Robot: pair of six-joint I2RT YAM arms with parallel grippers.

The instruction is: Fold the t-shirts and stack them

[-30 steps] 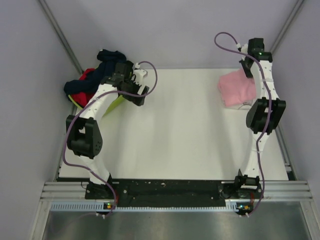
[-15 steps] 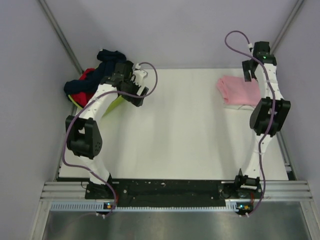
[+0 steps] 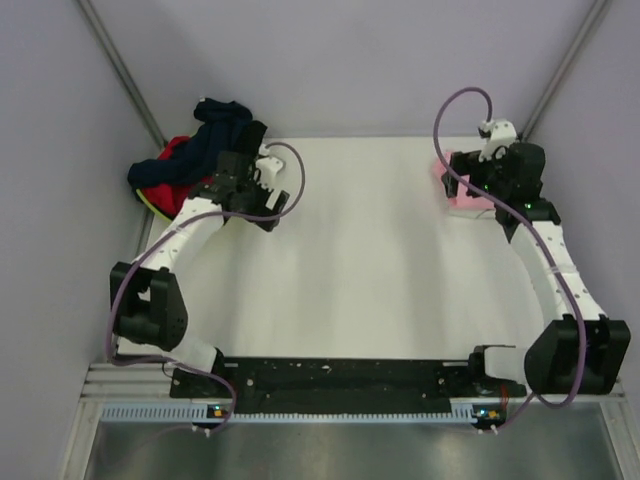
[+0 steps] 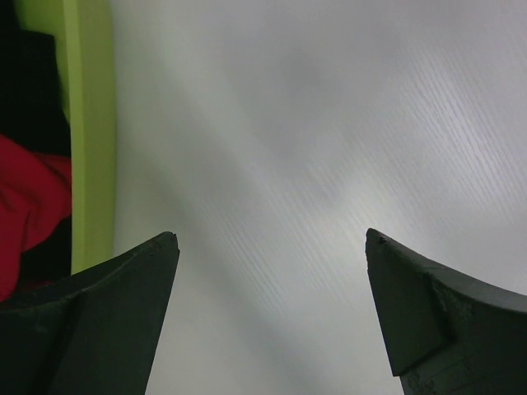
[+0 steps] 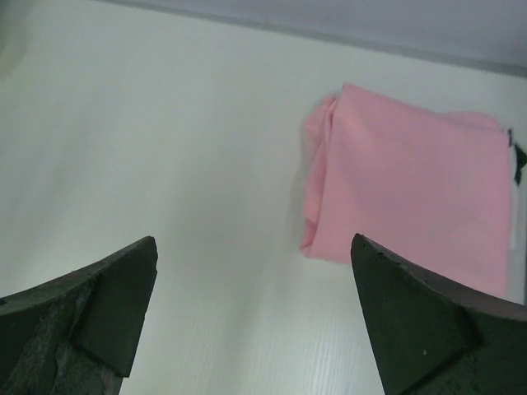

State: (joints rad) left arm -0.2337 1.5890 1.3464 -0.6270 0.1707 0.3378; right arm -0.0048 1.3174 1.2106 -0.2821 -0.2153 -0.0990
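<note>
Pink one folded and parked, next grab is from the basket

Big white desk (image 3: 350, 260) is mostly bare. The lime-green basket (image 3: 150, 203) sits at its far left with a heap of red and navy clothes (image 3: 175, 165) spilling out, and the light-pink t-shirt (image 5: 412, 181) lies folded flat at the far right. The left fingers (image 4: 123, 304) are spread wide with nothing in them, over bare desk just beside the basket rim. The right fingers (image 5: 90, 304) are also wide open and empty, near the pink one. I'd say the left needs to go up and over that rim, pinch just one garment high on the heap, lift it clear, then spread it mid-desk. The right should stay off the pink fold so it doesn't get messed up.
</note>
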